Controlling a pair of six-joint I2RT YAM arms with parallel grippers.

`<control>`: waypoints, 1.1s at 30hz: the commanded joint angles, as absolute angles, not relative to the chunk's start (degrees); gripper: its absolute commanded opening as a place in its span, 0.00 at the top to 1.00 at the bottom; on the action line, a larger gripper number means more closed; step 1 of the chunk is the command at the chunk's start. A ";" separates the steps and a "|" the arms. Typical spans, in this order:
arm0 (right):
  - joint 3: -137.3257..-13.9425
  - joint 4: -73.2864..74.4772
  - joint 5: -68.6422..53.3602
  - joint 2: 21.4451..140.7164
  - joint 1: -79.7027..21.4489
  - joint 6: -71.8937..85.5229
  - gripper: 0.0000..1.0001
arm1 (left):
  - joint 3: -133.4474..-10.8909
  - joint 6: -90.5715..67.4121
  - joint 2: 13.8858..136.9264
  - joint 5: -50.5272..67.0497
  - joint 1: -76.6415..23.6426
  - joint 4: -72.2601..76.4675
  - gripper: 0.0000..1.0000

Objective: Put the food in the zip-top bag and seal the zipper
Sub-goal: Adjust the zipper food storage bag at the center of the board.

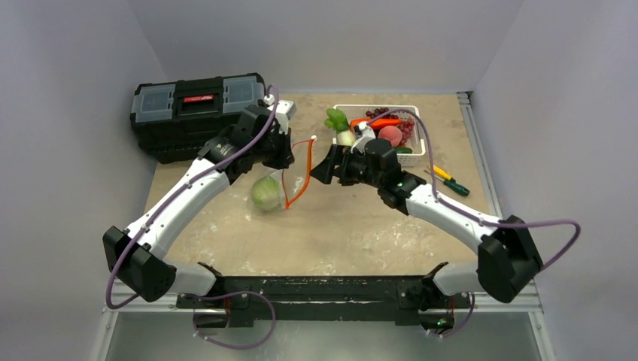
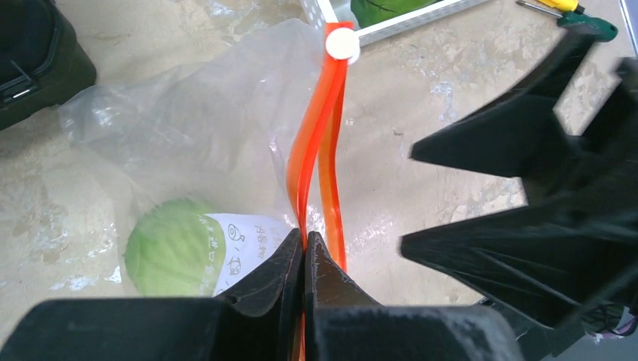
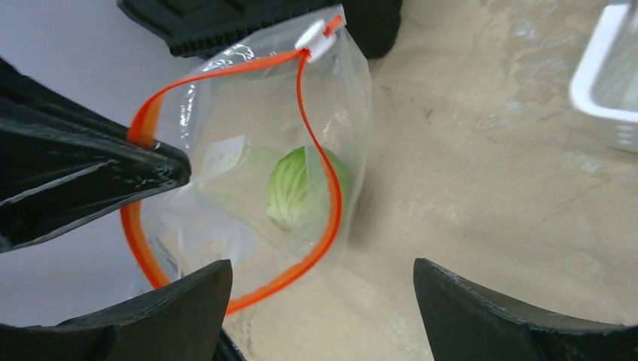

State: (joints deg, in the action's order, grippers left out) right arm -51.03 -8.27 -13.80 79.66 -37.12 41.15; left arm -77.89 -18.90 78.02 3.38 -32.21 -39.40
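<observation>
The left claw (image 2: 304,244) clamps the zipper (image 2: 320,128), holding the zip-top bag (image 2: 188,113) up so its mouth gapes for loading. The right claw (image 3: 322,267) stands open, empty, beside it.

- Table (image 1: 353,226): beige mottled top w/ pale worn patches is carrying everything; metal rail is running along its R edge.
- Black toolbox (image 1: 197,113) is sitting at back-L corner, grey lid panels facing up.
- White slotted basket (image 1: 420,150) is sitting at back R, well apart from toolbox.
- Yellow-handled screwdriver (image 1: 442,172) & green-handled screwdriver (image 1: 456,187) are lying side by side just R of basket's front corner.
- Zip-top bag (image 2: 188,113): lower end w/ green leafy piece (image 2: 162,248) inside is resting on the top, L of centre, in front of toolbox.
</observation>
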 commanded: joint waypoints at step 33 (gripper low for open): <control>-64.78 -8.46 -13.55 90.56 -41.85 39.07 1.00 | -80.42 -19.39 78.57 -5.82 -31.61 -42.59 1.00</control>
